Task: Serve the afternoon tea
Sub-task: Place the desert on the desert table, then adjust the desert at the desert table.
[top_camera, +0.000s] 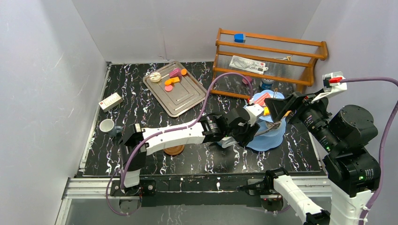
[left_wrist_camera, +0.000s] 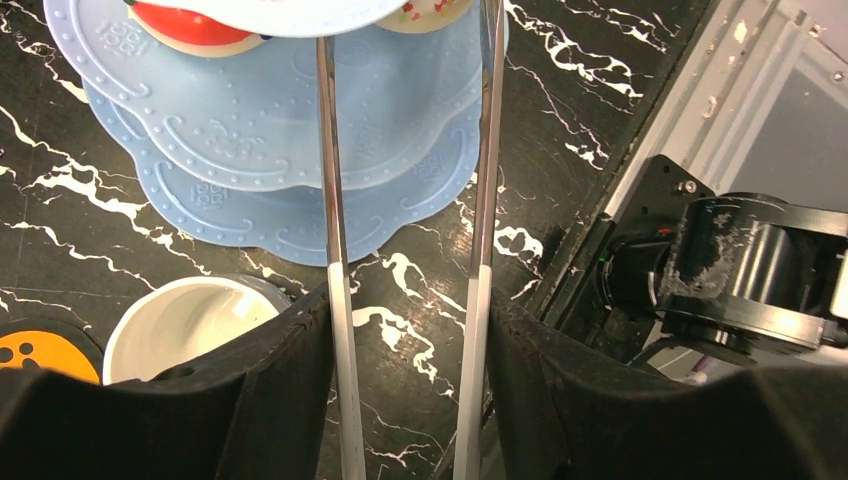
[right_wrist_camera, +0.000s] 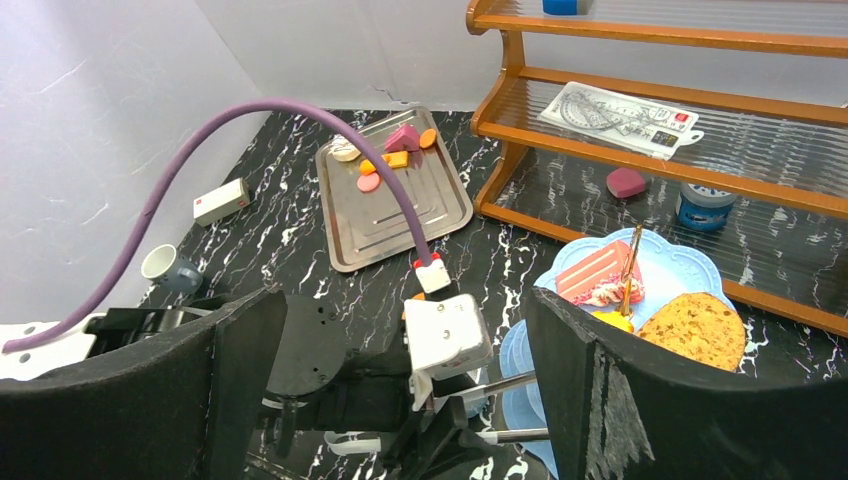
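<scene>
Silver metal tongs [left_wrist_camera: 333, 180] were clamped in my left gripper [left_wrist_camera: 408, 300], one shiny arm pressed against each black finger. The two arms stayed apart and reached out over the scalloped tiers of the light-blue three-tier stand [left_wrist_camera: 250, 150]; their tips ran out of the wrist view. A white mug [left_wrist_camera: 180, 322] stood on the black marbled table [left_wrist_camera: 80, 220] just beside my left finger, near the stand's bottom tier.

My right gripper [right_wrist_camera: 395, 300] hung above the stand with its fingers spread wide and nothing between them. On the top tier lay a pink cake slice [right_wrist_camera: 597, 272] and a brown cookie [right_wrist_camera: 697, 328], near each other by the centre post.

Toward the back of the table, a silver tray [top_camera: 187, 101] held more small pastries [top_camera: 171, 79], bunched at its far end. A grey mug [top_camera: 107, 125] stood near the left wall. A round brown saucer [top_camera: 174, 150] lay just in front of my left forearm, close to the near edge.
</scene>
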Controlling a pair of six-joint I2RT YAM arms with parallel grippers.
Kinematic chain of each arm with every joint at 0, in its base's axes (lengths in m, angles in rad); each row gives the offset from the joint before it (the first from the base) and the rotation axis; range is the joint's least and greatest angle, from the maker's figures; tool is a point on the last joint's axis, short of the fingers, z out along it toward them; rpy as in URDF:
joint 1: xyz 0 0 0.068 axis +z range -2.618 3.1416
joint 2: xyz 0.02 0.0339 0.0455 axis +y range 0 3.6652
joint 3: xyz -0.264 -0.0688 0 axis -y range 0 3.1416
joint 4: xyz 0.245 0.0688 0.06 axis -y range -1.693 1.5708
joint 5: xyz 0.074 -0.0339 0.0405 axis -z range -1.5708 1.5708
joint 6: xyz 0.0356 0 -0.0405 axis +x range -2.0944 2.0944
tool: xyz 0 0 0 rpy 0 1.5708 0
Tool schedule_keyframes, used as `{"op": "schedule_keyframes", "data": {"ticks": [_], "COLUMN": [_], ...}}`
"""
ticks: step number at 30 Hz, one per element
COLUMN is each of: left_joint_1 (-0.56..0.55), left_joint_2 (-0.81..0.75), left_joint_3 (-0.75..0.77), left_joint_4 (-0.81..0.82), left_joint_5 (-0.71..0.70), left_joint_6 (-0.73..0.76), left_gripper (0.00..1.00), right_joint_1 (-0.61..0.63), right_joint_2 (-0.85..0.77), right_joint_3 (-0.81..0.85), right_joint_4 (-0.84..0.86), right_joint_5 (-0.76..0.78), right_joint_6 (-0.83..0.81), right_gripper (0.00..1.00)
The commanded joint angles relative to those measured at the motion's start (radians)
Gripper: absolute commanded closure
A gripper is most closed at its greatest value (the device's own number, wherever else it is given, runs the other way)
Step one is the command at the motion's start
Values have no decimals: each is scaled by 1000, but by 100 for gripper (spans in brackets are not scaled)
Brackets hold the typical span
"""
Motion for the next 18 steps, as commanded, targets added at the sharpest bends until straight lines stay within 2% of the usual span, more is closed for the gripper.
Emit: {"op": "schedule_keyframes", "data": {"ticks": [1,18], "left_joint_1": [-7,-8], "left_joint_2": [-98,-110], "left_joint_3": [-20,-44], "left_joint_4": [38,39], "left_joint_5": [25,19], "left_joint_6": [-6,-12], "left_gripper": [50,48], "right_joint_1": [-1,-1], "right_joint_2": [-2,-7], "right_joint_3": [37,44], "right_joint_4": [51,46], "right_joint_5": [-4,-21], "right_joint_6": [10,25], "right_gripper": [1,1]}}
